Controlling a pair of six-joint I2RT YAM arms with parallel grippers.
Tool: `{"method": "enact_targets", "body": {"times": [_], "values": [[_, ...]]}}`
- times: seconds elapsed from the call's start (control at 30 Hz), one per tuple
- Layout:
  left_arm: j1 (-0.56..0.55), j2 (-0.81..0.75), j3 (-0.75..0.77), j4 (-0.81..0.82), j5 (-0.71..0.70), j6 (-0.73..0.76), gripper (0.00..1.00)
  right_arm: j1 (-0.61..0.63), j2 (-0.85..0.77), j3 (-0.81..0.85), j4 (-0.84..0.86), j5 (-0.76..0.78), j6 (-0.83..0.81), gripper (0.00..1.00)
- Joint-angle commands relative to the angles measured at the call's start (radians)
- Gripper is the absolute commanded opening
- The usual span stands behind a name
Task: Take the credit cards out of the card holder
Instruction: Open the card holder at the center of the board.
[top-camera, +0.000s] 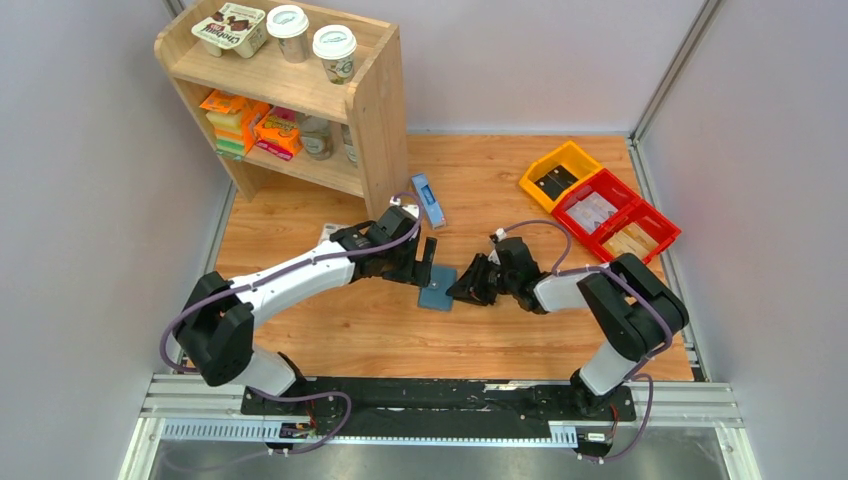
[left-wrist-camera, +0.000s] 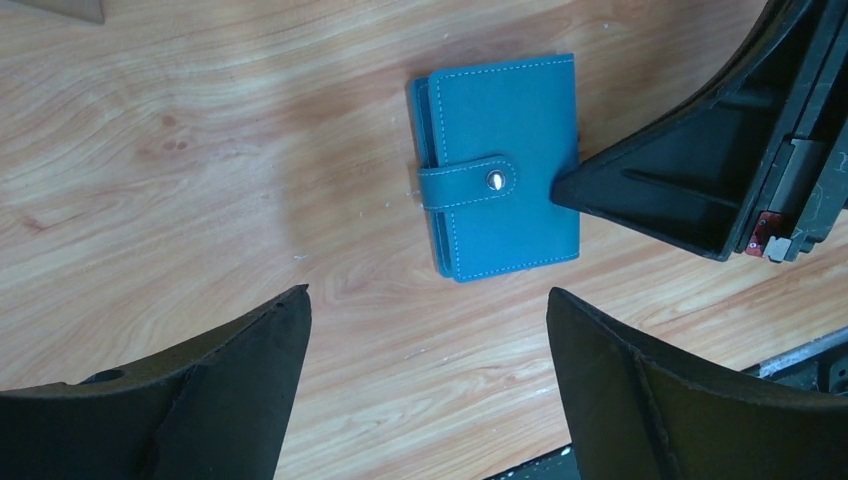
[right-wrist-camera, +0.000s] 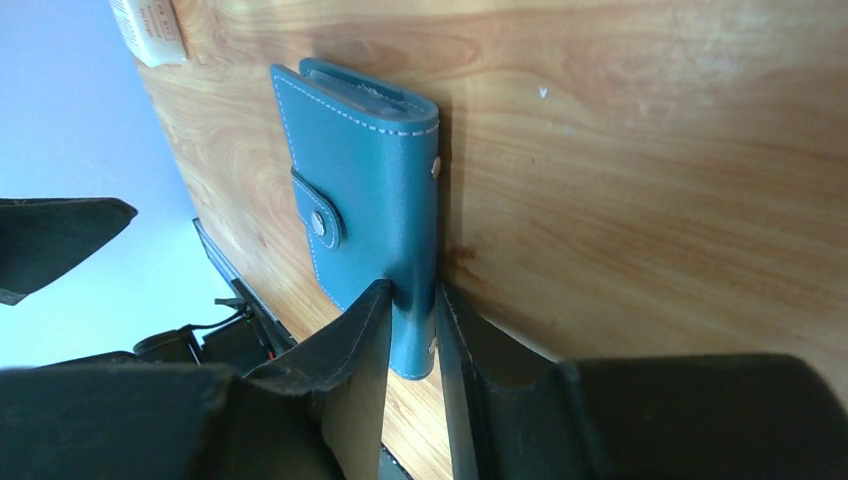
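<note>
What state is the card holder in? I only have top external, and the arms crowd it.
Observer: Closed. On left wrist, the card holder lies flat with its tab snapped across the cover.
Operator: Is the right gripper holding it?
Observer: On right wrist, the right gripper has a finger on either side of the spine-side corner. I can't tell if they pinch.
Operator: And the left?
Observer: The left gripper is wide open and not touching the holder.

Both arms reach forward and bend inward, wrists close together. The left gripper (top-camera: 428, 266) points down, jaws spread wide. The right gripper (top-camera: 459, 291) sits low, aimed at the left one, fingers (right-wrist-camera: 362, 335) narrowly parted; clamping unclear.
</note>
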Motion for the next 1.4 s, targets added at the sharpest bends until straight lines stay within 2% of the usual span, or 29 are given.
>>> {"method": "enact_targets", "body": {"times": [0.0, 0.17, 0.37, 0.6, 0.67, 0.77, 0.83, 0.93, 1.37], "values": [[-0.022, 0.025, 0.067, -0.026, -0.009, -0.012, 0.93, -0.031, 0.051, -0.036, 0.115, -0.022, 0.002, 0.32], [-0.043, 0.063, 0.092, -0.031, -0.009, -0.005, 0.86, -0.043, 0.068, -0.053, 0.193, -0.06, 0.007, 0.39], [-0.057, 0.131, 0.13, -0.04, -0.012, 0.011, 0.85, -0.043, 0.092, -0.041, 0.182, -0.012, -0.033, 0.39], [-0.083, 0.234, 0.208, -0.077, -0.033, 0.04, 0.83, -0.045, 0.137, -0.055, 0.247, -0.032, -0.024, 0.14], [-0.094, 0.266, 0.23, -0.085, -0.047, 0.049, 0.77, -0.045, 0.135, -0.059, 0.242, -0.029, -0.029, 0.09], [-0.096, 0.303, 0.259, -0.097, -0.058, 0.051, 0.63, -0.045, 0.129, -0.065, 0.233, -0.023, -0.033, 0.03], [-0.099, 0.32, 0.268, -0.1, -0.058, 0.051, 0.52, -0.043, 0.126, -0.068, 0.228, -0.017, -0.032, 0.01], [-0.1, 0.344, 0.291, -0.111, -0.057, 0.054, 0.43, -0.043, 0.121, -0.07, 0.219, -0.005, -0.035, 0.0], [-0.132, 0.452, 0.366, -0.169, -0.118, 0.089, 0.43, -0.04, 0.114, -0.062, 0.147, 0.027, -0.062, 0.0]]}}
